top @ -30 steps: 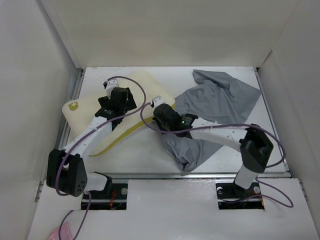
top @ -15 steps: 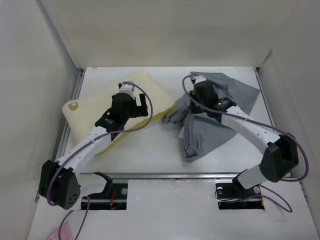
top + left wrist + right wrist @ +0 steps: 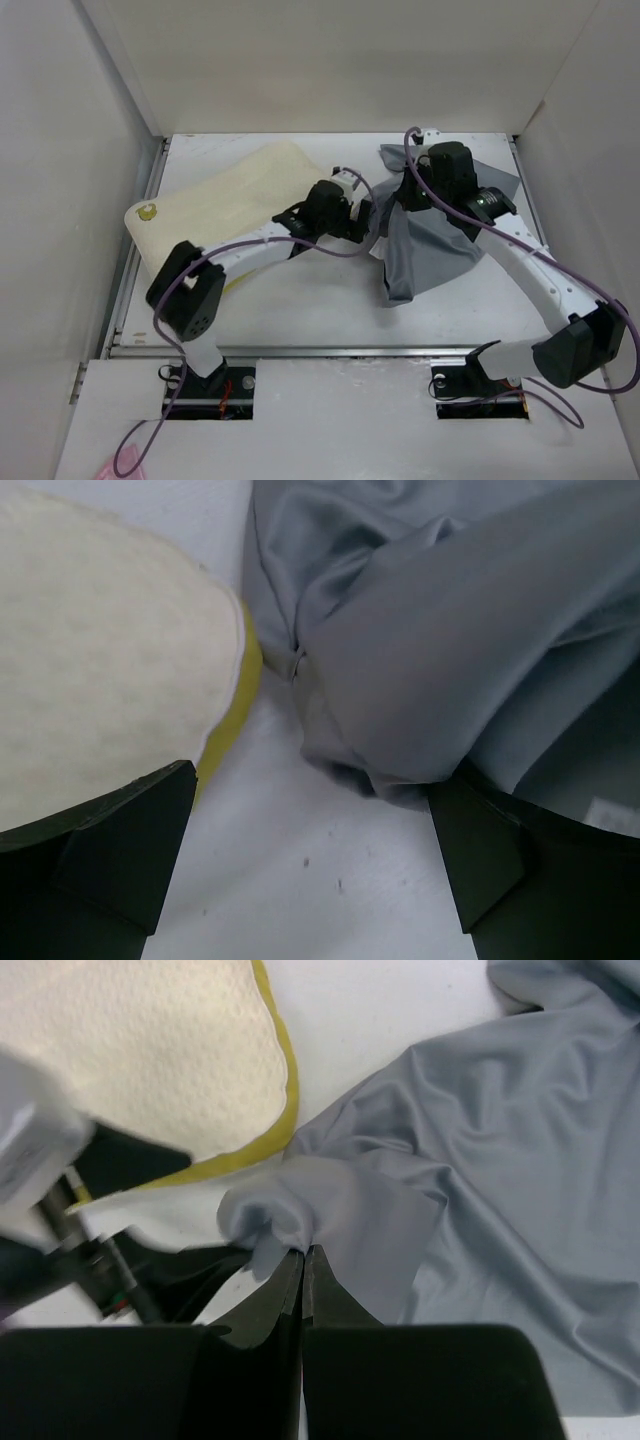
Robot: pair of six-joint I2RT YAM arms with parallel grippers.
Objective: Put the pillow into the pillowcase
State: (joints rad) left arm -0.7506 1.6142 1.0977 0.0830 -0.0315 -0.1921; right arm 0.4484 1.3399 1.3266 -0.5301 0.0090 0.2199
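pillow point(image 3: 225, 200): flat on the table's point(image 3: 300, 310) left half, its yellow-edged corner just beside the pillowcase, not inside it
pillowcase point(image 3: 430, 245): bunched at right, one fold lifted
right gripper point(image 3: 303, 1252): fingers together, pinching that grey fold
left gripper point(image 3: 312, 780): fingers wide apart, empty, between pillow corner and cloth
risk: the pinch may hold only one layer or slip, so the mouth never opens
count: one pillow, one pillowcase, two grippers
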